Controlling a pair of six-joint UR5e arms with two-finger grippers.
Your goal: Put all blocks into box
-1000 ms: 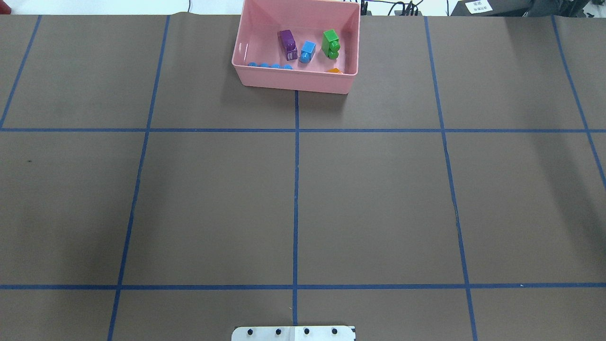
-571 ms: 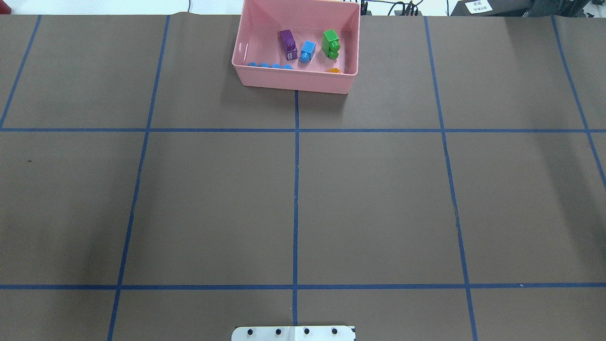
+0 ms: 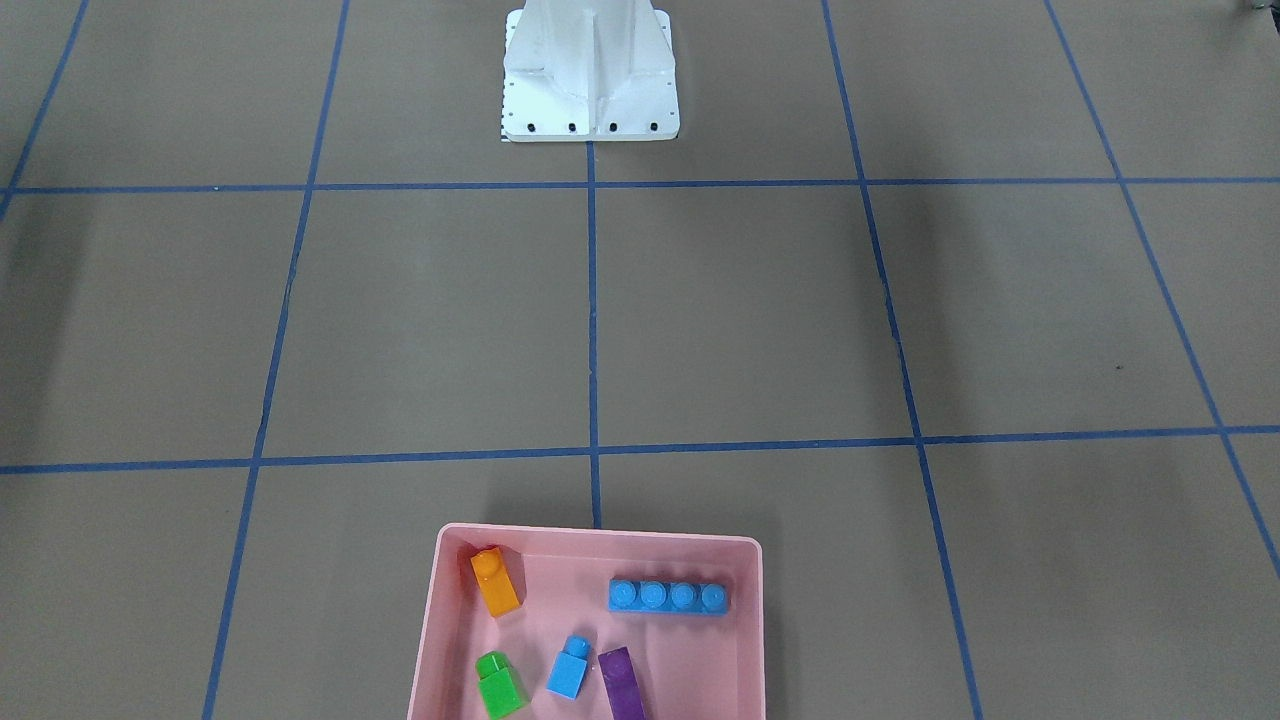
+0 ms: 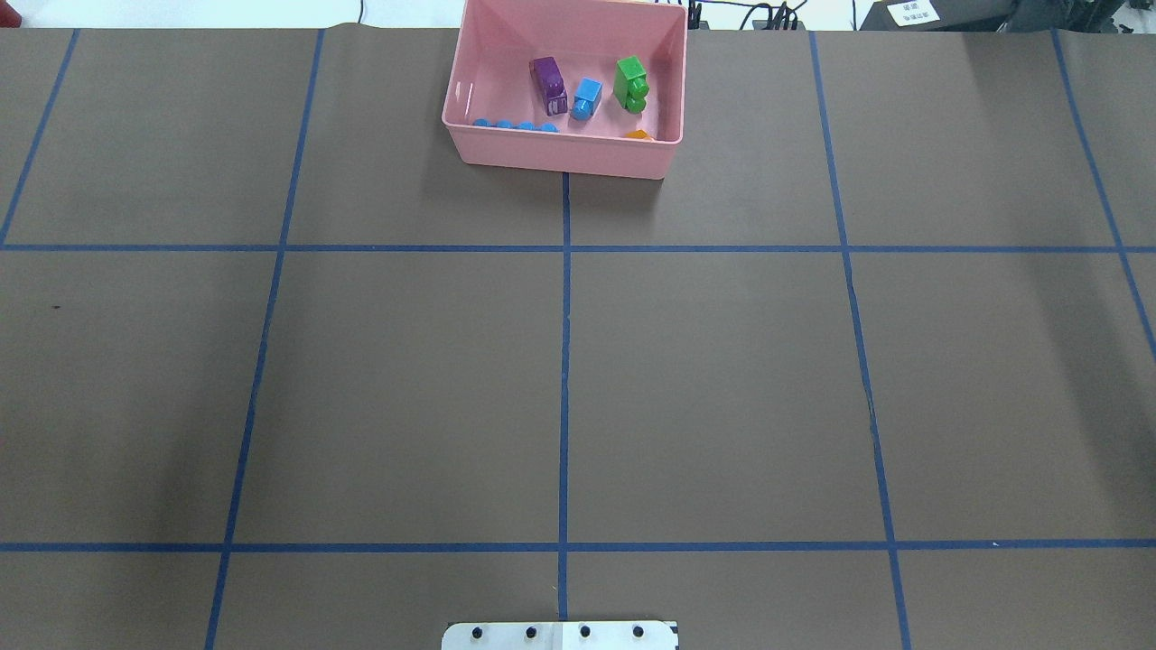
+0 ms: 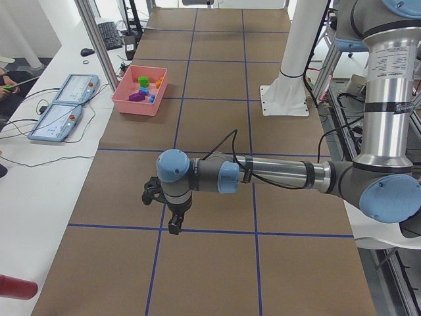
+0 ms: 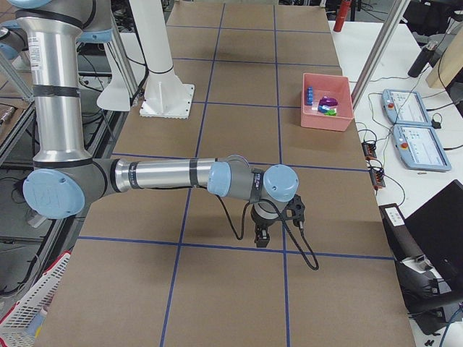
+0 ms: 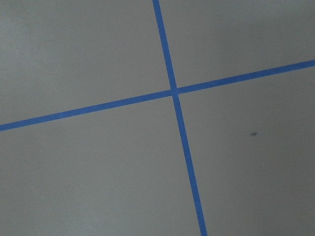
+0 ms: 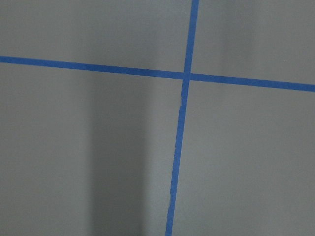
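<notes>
The pink box (image 4: 560,155) stands at the far middle of the table and also shows in the front-facing view (image 3: 428,640). All five blocks lie inside it: orange (image 3: 495,582), long four-stud blue (image 3: 668,597), small blue (image 3: 570,670), green (image 3: 499,685) and purple (image 3: 623,685). My left gripper (image 5: 173,227) shows only in the exterior left view, hanging low over the table far from the box; I cannot tell if it is open or shut. My right gripper (image 6: 261,238) shows only in the exterior right view, likewise far from the box; its state cannot be told. Neither holds a visible block.
The white metal base (image 3: 590,80) stands at the robot's side of the table, opposite the box. Blue tape lines (image 4: 564,361) grid the brown table. Two tablets (image 5: 62,105) lie on a side bench beyond the box.
</notes>
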